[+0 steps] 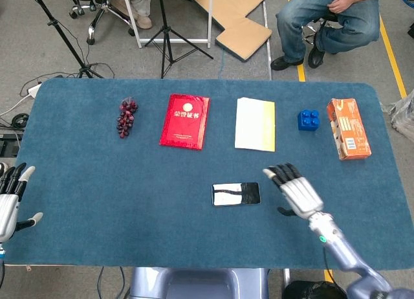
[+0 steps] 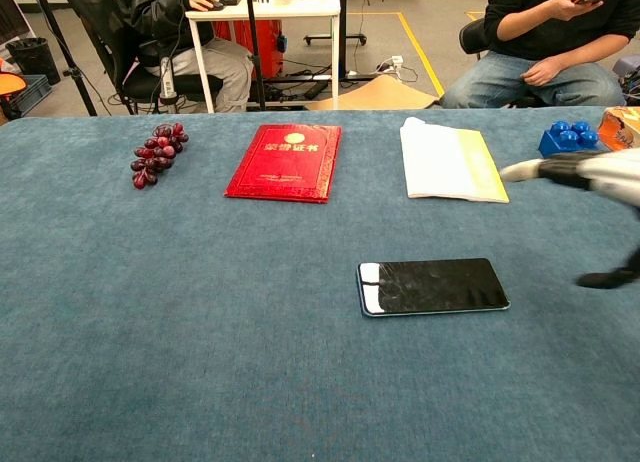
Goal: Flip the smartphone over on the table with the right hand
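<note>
The smartphone [image 1: 236, 193] [image 2: 433, 286] lies flat on the blue table, its dark glossy face up and its long side left to right. My right hand [image 1: 295, 190] [image 2: 598, 178] hovers just right of it, fingers spread and nothing in its grasp. In the chest view the hand enters from the right edge, blurred, above and to the right of the phone. My left hand [image 1: 9, 202] rests at the table's near left edge, fingers apart and empty, far from the phone.
Along the far side lie a bunch of dark grapes [image 1: 126, 116], a red booklet [image 1: 185, 121], a white and yellow cloth [image 1: 255, 123], a blue toy brick [image 1: 308, 120] and an orange box [image 1: 348, 136]. People sit beyond the table.
</note>
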You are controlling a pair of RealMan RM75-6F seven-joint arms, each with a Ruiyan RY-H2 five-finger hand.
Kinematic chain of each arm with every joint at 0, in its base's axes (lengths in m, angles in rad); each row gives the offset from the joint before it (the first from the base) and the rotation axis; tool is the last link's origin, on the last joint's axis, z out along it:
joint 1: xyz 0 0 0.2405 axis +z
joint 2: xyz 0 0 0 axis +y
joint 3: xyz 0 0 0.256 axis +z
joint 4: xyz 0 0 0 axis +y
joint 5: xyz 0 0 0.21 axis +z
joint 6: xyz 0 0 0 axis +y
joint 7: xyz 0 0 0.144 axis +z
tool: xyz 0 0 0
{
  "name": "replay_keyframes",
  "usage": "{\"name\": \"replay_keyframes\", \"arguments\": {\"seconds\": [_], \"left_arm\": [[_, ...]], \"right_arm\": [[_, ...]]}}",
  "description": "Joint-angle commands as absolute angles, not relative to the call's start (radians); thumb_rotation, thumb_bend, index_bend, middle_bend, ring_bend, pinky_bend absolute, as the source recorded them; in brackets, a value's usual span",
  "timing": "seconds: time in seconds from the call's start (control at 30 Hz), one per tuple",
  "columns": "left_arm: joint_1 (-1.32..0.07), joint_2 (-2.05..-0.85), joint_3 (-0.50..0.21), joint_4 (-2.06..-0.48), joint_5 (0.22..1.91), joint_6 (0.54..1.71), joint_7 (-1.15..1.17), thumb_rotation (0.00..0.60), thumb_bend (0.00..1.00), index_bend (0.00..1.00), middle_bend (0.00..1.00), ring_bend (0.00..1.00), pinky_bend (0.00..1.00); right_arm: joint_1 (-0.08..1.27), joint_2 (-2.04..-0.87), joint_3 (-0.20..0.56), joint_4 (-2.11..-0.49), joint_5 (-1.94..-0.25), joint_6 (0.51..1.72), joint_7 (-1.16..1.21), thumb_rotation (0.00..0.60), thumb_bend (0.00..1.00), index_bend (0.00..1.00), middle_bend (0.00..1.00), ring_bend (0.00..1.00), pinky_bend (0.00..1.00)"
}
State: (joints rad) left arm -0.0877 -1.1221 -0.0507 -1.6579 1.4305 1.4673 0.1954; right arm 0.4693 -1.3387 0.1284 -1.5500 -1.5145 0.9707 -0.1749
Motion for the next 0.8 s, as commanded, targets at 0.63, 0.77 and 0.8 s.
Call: {"name": "replay_keyframes", "arguments": {"seconds": [0.63, 0.77, 0.8], "left_arm": [[-0.116, -1.152, -0.079, -1.616, 1.343, 1.409, 0.225, 0.600, 0.00, 0.00, 0.00, 0.00, 0.00], [-0.116, -1.148, -0.078, -1.620, 1.343, 1.409, 0.221, 0.600, 0.00, 0.00, 0.00, 0.00, 0.00], [-0.116, -1.146, -0.078, -1.622, 1.342, 1.408, 0.220, 0.600, 0.00, 0.00, 0.00, 0.00, 0.00]], "right_arm": [[0.681, -1.632, 0.117, -1.377, -1.438, 0.836, -0.341, 0.600, 0.18, 0.12, 0.14, 0.00, 0.10], [0.682, -1.646, 0.105, -1.356, -1.434, 0.847, -0.353, 0.600, 0.18, 0.12, 0.14, 0.00, 0.10], [0.682, -1.649, 0.101, -1.348, -1.436, 0.851, -0.358, 0.600, 0.18, 0.12, 0.14, 0.00, 0.10]]}}
